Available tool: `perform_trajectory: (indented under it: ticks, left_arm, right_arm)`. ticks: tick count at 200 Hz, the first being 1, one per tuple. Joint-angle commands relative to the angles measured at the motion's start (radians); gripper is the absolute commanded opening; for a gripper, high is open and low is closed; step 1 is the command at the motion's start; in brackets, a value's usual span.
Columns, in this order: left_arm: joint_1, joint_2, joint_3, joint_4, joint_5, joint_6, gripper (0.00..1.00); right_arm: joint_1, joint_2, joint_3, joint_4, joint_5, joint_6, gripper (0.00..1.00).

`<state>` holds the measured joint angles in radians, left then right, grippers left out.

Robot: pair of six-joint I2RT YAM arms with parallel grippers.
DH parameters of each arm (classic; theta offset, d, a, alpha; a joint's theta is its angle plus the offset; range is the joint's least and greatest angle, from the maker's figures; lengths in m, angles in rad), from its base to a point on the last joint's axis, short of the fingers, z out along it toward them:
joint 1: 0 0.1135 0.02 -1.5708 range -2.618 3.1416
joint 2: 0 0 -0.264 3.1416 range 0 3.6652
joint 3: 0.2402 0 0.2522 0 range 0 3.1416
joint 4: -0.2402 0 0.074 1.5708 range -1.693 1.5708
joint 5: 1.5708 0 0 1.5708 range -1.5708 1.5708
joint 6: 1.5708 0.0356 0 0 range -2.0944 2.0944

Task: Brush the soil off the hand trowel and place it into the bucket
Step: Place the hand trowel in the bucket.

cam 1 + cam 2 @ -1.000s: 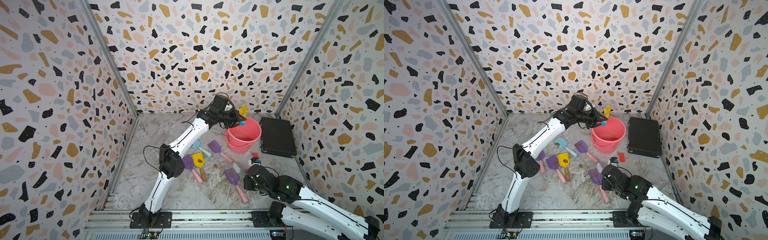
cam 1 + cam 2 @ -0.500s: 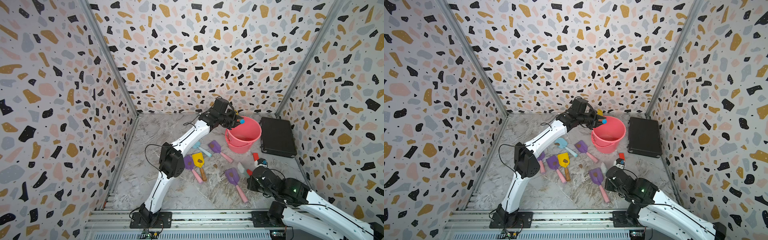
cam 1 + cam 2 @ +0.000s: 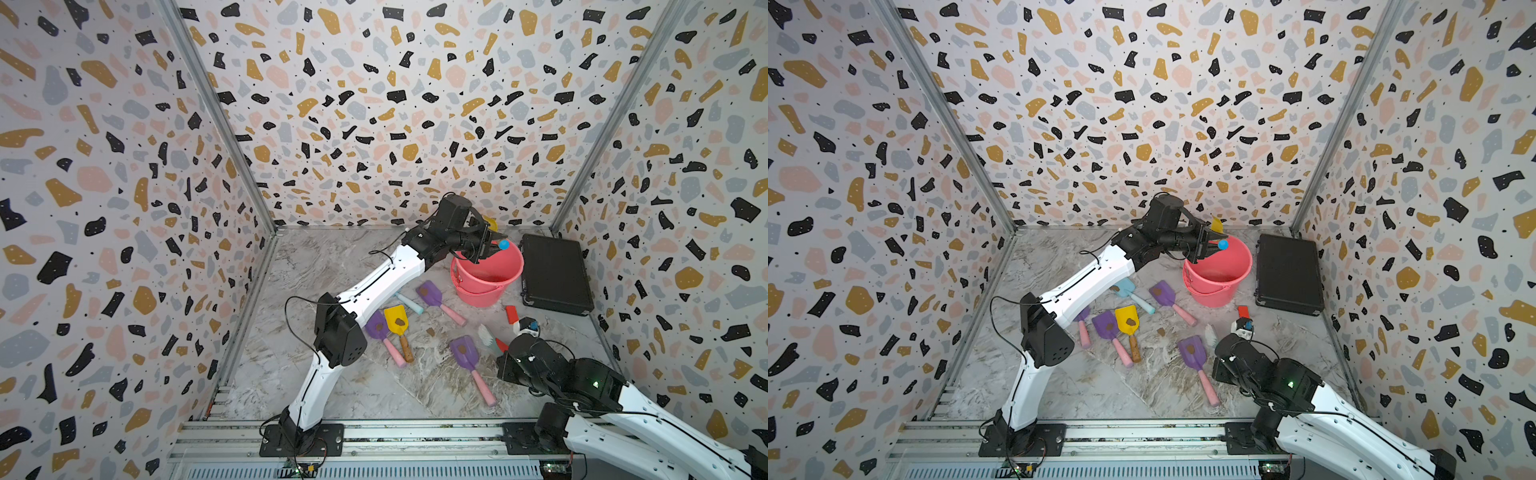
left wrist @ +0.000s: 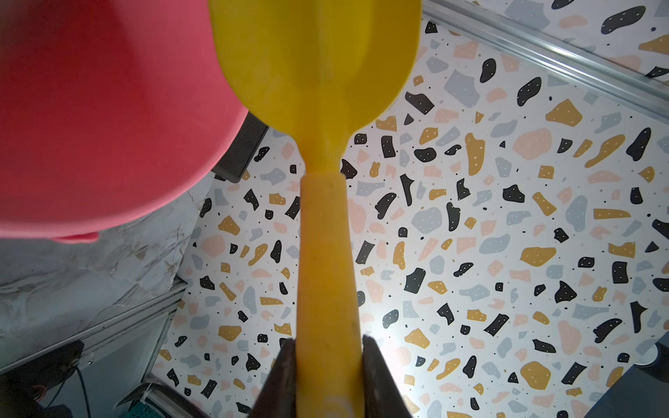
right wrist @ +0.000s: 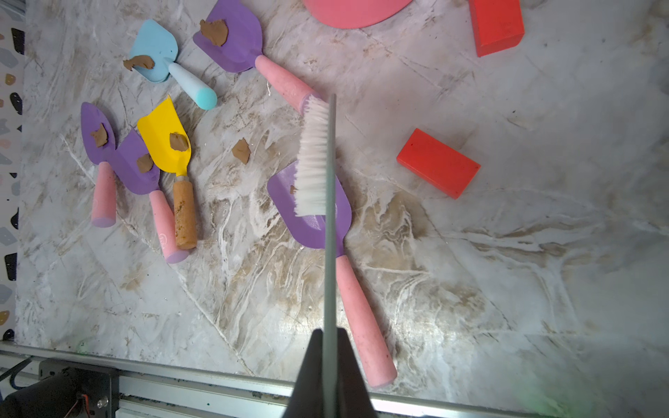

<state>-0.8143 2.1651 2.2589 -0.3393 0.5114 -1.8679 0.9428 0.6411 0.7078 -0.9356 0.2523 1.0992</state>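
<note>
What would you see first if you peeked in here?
The coral-pink bucket at the back of the marbled floor jumps out, with the left gripper holding a yellow trowel right by its rim. Nearer the front lie colourful trowels dotted with brown soil. The right gripper holds a white-bristled brush over a purple trowel.

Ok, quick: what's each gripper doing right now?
Left gripper: closed on the yellow trowel, gripping its handle.
Right gripper: closed on the brush, gripping its handle.
</note>
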Motion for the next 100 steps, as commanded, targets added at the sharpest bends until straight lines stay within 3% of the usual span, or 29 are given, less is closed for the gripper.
perform_trajectory:
  ticks: [1, 38, 100]
  left_arm:
    - [-0.012, -0.047, -0.107, 0.149, -0.005, -0.130, 0.00]
    - [-0.020, 0.028, -0.126, 0.239, 0.012, -0.234, 0.00]
    - [-0.009, 0.172, -0.063, 0.164, -0.034, -0.313, 0.00]
  right_arm:
    - [0.003, 0.004, 0.022, -0.033, 0.021, 0.021, 0.00]
    - [0.002, 0.023, 0.030, -0.052, 0.018, 0.039, 0.00]
    - [0.004, -0.017, 0.039, -0.097, 0.027, 0.067, 0.00]
